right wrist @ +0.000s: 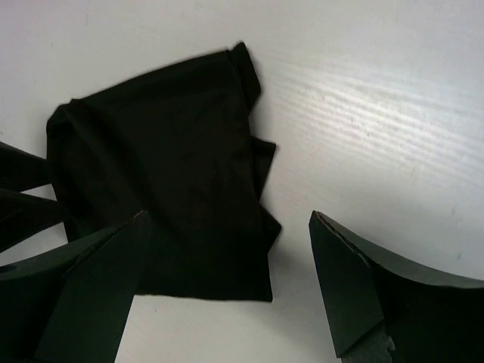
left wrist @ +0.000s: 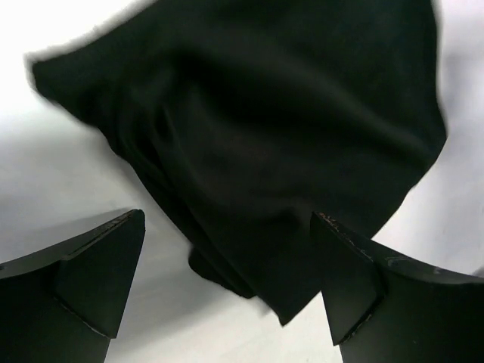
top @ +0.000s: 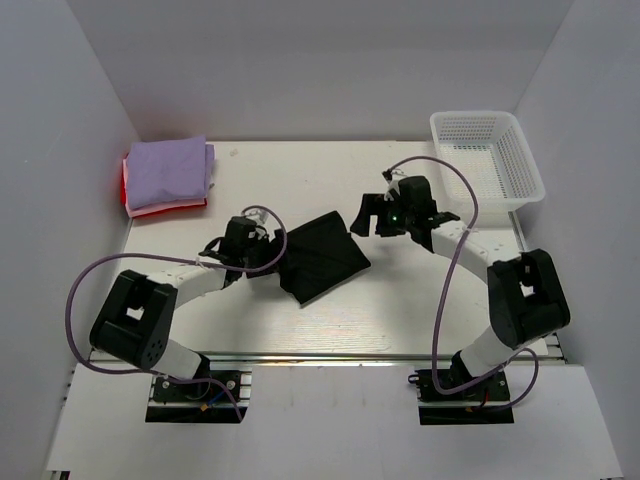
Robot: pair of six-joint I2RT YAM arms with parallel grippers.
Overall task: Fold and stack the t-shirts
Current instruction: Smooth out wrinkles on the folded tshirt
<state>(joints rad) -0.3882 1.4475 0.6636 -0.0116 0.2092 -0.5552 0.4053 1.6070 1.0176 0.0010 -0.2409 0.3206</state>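
black t-shirt point(top: 318, 255) loosely folded, frame centre | left tool point(top: 270, 247) released, at its left edge | right tool point(top: 363, 213) released, just upper right | lavender t-shirt point(top: 168, 170) atop red-pink t-shirt point(top: 128, 192), upper left

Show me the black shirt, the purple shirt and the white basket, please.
black shirt point(top: 320, 258), top view, middle of the crumpled cloth.
purple shirt point(top: 168, 170), top view, centre of its folded top face.
white basket point(top: 495, 150), top view, bare mesh floor inside.

White mesh basket point(top: 488, 202) sits on the table's point(top: 400, 312) far-right corner.
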